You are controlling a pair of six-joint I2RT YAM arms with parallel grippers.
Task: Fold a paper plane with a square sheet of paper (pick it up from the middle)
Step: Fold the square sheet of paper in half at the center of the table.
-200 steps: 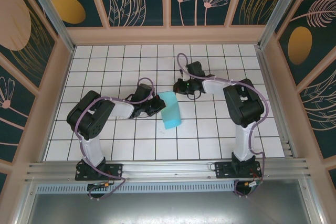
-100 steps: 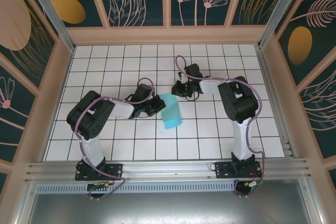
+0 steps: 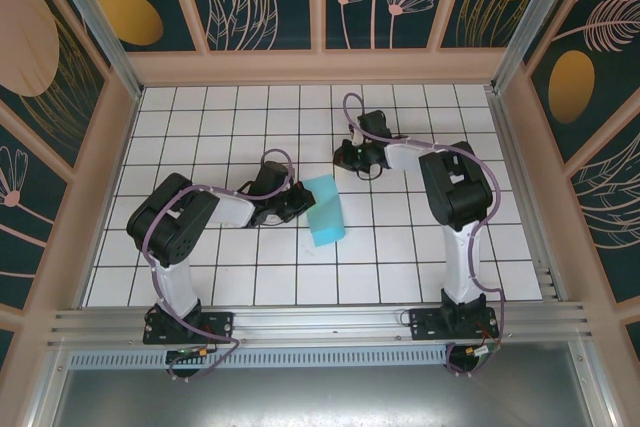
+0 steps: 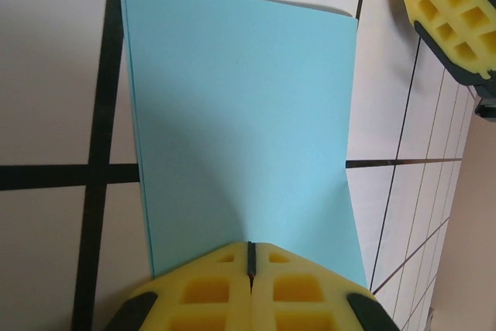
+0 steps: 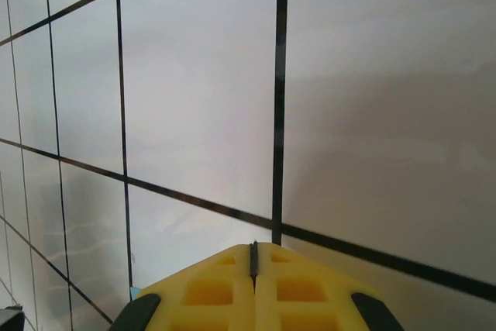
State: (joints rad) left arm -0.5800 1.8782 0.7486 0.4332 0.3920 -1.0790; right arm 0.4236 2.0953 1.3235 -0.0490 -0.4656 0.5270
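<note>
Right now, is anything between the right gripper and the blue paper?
Nothing visible. Bare white tiles separate the right gripper from the blue paper; the left gripper sits at the paper's left side.

Bright, even light casts a soft shadow just ahead of the left claw (image 4: 248, 257) and a faint sheen on the worktop (image 5: 372, 75).
</note>
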